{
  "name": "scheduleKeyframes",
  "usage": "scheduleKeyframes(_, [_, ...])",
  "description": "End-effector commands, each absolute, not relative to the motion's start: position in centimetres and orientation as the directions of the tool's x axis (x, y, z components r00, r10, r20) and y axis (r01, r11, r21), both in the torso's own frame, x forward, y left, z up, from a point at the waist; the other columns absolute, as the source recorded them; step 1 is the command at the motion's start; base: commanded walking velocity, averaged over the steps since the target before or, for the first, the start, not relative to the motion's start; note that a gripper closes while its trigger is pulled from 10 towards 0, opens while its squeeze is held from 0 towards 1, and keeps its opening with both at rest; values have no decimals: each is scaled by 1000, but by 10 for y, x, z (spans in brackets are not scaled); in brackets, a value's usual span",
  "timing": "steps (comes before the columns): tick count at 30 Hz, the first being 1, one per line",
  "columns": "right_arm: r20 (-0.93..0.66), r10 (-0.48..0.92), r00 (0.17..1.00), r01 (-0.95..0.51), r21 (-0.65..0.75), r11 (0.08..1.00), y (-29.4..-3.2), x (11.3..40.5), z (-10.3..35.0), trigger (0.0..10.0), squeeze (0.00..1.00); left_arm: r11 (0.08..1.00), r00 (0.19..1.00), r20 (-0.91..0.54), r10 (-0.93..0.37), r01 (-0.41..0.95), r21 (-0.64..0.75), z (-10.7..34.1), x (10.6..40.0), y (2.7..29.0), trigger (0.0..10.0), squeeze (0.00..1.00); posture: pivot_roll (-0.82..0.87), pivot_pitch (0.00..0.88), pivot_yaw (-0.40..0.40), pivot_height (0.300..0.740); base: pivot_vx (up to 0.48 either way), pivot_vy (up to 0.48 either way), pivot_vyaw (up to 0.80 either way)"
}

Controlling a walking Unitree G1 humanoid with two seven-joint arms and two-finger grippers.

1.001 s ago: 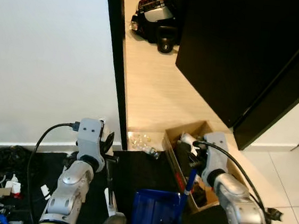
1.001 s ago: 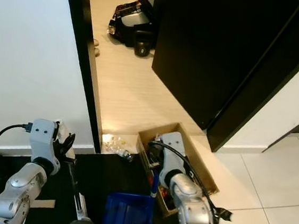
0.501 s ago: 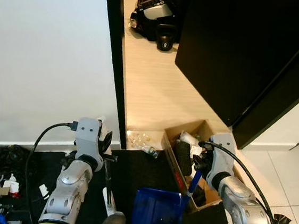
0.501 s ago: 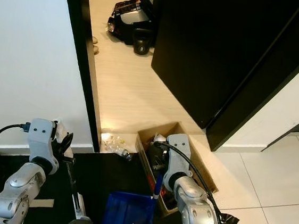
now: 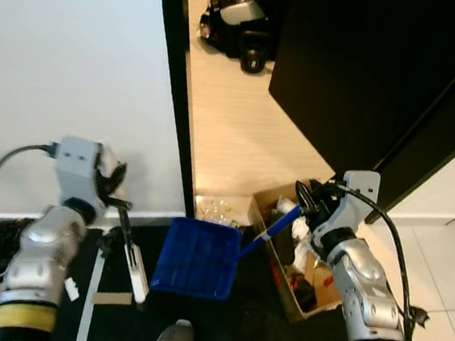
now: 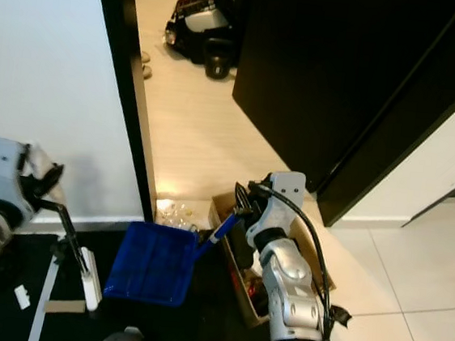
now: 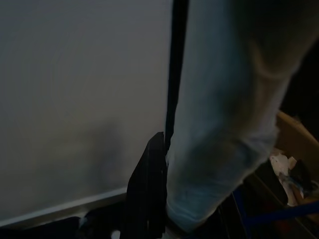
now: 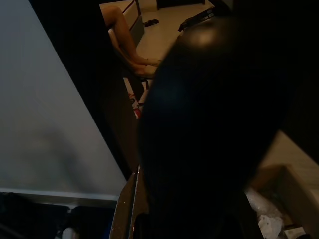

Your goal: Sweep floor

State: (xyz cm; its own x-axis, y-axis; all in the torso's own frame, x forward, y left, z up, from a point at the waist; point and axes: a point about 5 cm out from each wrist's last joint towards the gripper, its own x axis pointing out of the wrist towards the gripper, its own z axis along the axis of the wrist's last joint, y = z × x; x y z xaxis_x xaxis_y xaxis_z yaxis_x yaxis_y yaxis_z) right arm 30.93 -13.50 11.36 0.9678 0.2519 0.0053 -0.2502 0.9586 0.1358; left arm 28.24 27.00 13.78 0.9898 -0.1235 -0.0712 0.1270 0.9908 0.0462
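Left gripper (image 5: 118,205) clamps the brush (image 5: 131,254) handle above the black mat; right gripper (image 5: 303,212) grips the blue dustpan (image 5: 196,258) handle. Swinging the pan could scatter the crumpled litter (image 5: 215,211) or hit the cardboard box (image 5: 304,297).

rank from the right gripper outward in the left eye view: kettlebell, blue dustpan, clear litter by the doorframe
1. Blue dustpan, its handle at the right gripper.
2. Clear litter, on the floor at the doorframe's foot.
3. Kettlebell, far down the hallway.

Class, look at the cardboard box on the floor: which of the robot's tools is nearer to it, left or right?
Right. The right tool hovers over the cardboard box, holding the blue dustpan; the left tool is across by the white wall.
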Motion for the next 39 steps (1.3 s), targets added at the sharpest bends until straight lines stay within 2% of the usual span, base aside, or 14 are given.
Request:
scheduleKeyframes(1, [3,190,982,-187,187,964,-142,313,110,10000,0,997,999,-24,-46,47,60,150,286,277,10000,0,204,131,-19,740,0,0,0])
scheduleKeyframes(3, [5,169,986,-166,223,961,-143,315,110,10000,0,997,1000,-13,18,-17,79,150,289,279,10000,0,205,132,-21,740,0,0,0])
scheduleKeyframes(5, [6,166,986,-163,224,961,-142,315,110,10000,0,997,1000,-8,29,-28,72,150,289,278,10000,0,205,132,-22,740,0,0,0])
scheduleKeyframes(14, [12,180,984,-178,223,958,-139,315,103,10000,0,999,1000,-15,-1,1,38,146,287,270,10000,0,209,135,-22,740,0,0,0])
scheduleKeyframes(39, [10,175,985,-172,225,959,-138,316,97,10000,0,999,1000,-1,23,-22,46,151,289,273,10000,0,208,137,-15,740,0,312,0])
